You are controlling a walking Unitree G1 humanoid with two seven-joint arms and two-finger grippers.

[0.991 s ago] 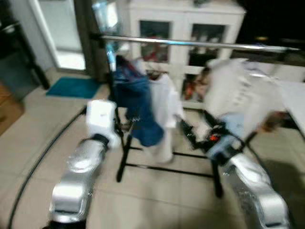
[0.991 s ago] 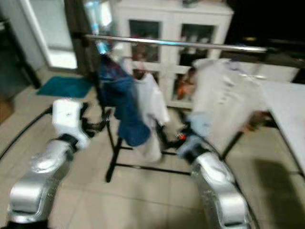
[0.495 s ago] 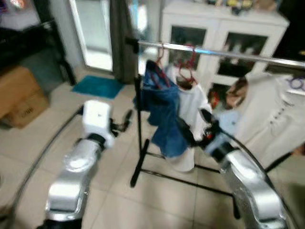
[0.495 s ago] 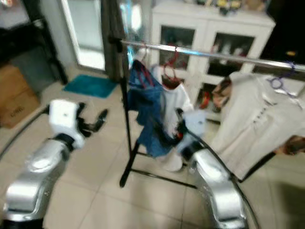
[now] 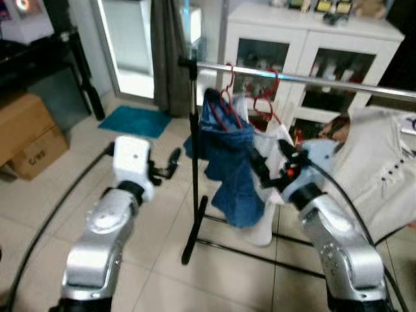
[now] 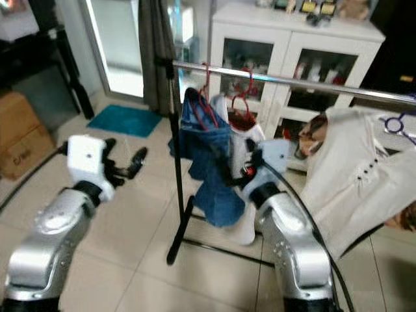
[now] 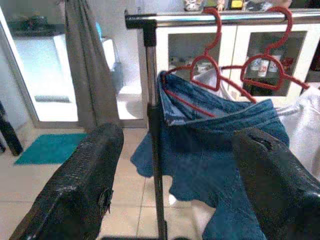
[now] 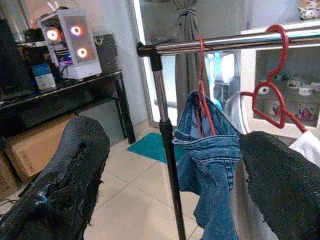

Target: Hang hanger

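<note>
1. Two grippers are raised in front of a clothes rack; the left gripper (image 5: 170, 164) has its black fingers spread apart with nothing between them, held out over the tiled floor (image 5: 58, 195) to the left of the rack's upright black post (image 5: 194, 162)
2. The right gripper (image 5: 266, 164) also has its fingers parted and holds nothing; it is held in front of the hanging clothes, near the blue denim garment (image 5: 231, 169)
3. The denim garment hangs on a red hanger (image 7: 210, 62) hooked over the silver rail (image 5: 305, 79), close to the post
4. Just beside it a second red hanger (image 7: 272, 62) is hooked on the same rail and carries a white garment (image 5: 263, 214)
5. Farther along the rail, on the robot's right, a cream shirt (image 6: 361, 188) hangs well apart from the two red hangers
6. Behind the rack stands a white cabinet (image 5: 305, 45) with glass doors; a grey curtain (image 5: 168, 55) and a teal mat (image 5: 133, 120) lie toward the left, and a cardboard box (image 5: 29, 136) sits at the far left
</note>
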